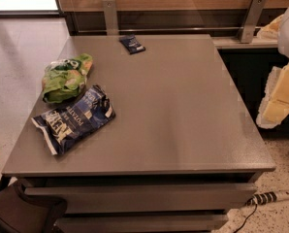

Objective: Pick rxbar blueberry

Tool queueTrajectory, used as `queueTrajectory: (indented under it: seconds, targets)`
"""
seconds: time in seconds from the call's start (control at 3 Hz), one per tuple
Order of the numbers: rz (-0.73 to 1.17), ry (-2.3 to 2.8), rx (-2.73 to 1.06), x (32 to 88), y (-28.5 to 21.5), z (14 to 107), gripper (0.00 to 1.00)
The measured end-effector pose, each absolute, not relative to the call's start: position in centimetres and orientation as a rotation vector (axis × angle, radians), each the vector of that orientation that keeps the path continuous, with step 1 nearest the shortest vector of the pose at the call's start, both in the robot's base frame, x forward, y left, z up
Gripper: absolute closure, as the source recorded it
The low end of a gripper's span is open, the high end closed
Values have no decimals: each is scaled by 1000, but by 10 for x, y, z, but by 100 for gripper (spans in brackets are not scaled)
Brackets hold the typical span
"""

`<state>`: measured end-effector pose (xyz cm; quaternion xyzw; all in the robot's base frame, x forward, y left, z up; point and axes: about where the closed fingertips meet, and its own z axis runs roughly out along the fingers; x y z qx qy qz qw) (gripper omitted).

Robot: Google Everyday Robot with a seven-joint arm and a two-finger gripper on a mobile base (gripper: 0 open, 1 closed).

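Note:
The rxbar blueberry (132, 44) is a small flat dark navy wrapper. It lies at the far edge of the grey table (183, 106), a little left of centre. My gripper (282, 93) shows as white and pale yellow parts at the right edge of the camera view. It hangs beside the table's right side, off the tabletop and far from the bar. Nothing is seen in it.
A green snack bag (66, 77) and a big blue chip bag (74, 118) lie on the table's left side. A wall with metal brackets (110, 16) runs behind the table. A power strip (270, 197) lies on the floor at right. A dark chair (23, 212) is at bottom left.

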<state>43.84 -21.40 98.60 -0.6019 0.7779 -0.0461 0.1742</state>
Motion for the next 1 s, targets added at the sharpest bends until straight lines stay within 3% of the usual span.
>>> queueTrajectory:
  seconds: [1.0]
  targets:
    - [-117, 2224, -1540, 469, -202, 987, 0]
